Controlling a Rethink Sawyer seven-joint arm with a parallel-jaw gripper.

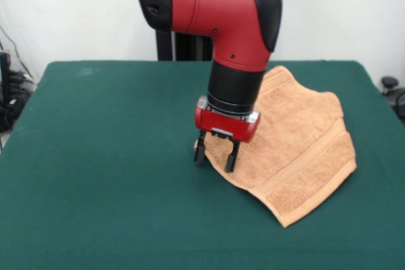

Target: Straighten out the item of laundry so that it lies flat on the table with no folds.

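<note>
Your gripper (pixel 216 154) is hanging with jaws parted and empty astride the towel (pixel 297 140)'s left corner, the cloth spreading rightward across the green worktop (pixel 101 156).

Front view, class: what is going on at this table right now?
A red and black robot arm reaches down over a tan towel lying on the dark green table. Its gripper is at the towel's left edge, fingers apart, one on either side of that edge, not closed on the cloth. The towel is not yet flat: it looks rumpled, with an uneven outline and a raised fold near its far side. A woven stripe runs near its near-right hem.
</note>
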